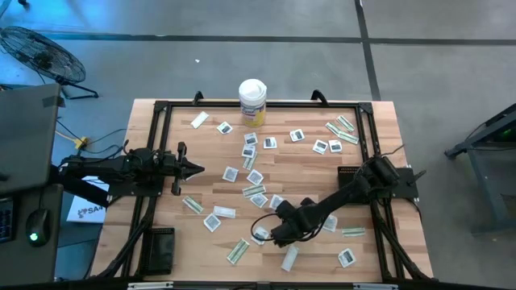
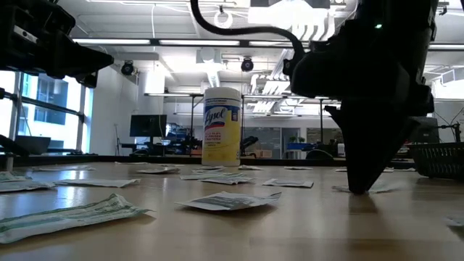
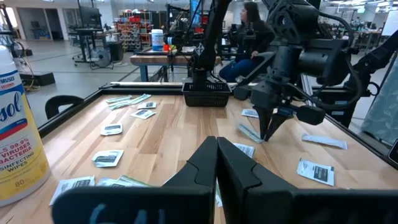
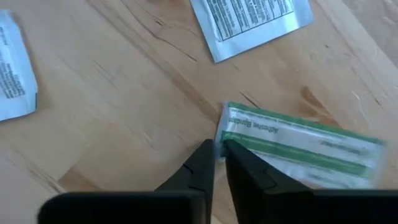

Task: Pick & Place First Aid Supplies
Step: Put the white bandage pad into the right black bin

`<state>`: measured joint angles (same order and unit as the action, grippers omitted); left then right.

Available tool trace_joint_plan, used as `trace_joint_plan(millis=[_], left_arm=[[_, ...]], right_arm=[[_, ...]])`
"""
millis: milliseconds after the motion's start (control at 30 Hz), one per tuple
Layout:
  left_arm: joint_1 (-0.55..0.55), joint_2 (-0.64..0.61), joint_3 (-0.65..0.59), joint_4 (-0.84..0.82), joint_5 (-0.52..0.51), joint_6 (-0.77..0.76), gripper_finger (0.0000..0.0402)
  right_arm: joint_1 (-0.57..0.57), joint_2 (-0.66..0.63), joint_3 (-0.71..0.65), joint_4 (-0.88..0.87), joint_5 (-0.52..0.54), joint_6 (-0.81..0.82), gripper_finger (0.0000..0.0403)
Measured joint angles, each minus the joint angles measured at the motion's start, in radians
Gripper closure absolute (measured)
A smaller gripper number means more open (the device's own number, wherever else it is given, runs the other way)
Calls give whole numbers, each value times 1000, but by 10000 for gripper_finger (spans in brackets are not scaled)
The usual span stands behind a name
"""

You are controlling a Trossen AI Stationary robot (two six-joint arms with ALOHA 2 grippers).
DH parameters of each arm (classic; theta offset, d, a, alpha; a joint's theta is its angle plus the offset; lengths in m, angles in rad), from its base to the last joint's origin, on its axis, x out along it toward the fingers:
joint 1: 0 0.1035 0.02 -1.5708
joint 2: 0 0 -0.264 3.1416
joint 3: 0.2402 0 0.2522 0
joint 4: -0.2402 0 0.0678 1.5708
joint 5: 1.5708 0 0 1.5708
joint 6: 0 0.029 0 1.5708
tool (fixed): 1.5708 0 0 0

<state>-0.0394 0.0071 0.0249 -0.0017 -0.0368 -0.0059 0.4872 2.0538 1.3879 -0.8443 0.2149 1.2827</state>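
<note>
1. Right gripper (image 4: 216, 163) is low over the desk (image 1: 371, 266), front-centre in the high view, tip pointing down at the wood.
2. Its jaws are pressed nearly together, only a thin slit between them, with nothing pinched. The tips sit at the short end of a pale-green oblong wrapper (image 4: 298, 144); contact can't be confirmed.
3. A white printed sachet (image 4: 249, 22) lies near it, apart from the wrapper.
4. First aid supplies (image 1: 256, 173) are scattered flat across the desk, mostly in the middle and far right.
5. Left gripper (image 1: 192, 169) is parked above the left side of the desk, jaws pressed together, empty.
6. White canister (image 1: 252, 101) stands upright at the far edge, centre.
</note>
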Motion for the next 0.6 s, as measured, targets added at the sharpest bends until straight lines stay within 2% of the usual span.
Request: trace_joint_plan(millis=[100, 200, 433, 600], left_arm=[[0, 0, 0, 0, 0, 0, 401], [0, 0, 0, 0, 0, 0, 401], [0, 0, 0, 0, 0, 0, 401], [0, 0, 0, 0, 0, 0, 401]], right_arm=[[-9, -7, -42, 60, -39, 0, 397], [-12, -8, -75, 101, -49, 3, 399], [-11, -21, -48, 50, -20, -6, 401], [-3, -78, -37, -22, 24, -33, 402]])
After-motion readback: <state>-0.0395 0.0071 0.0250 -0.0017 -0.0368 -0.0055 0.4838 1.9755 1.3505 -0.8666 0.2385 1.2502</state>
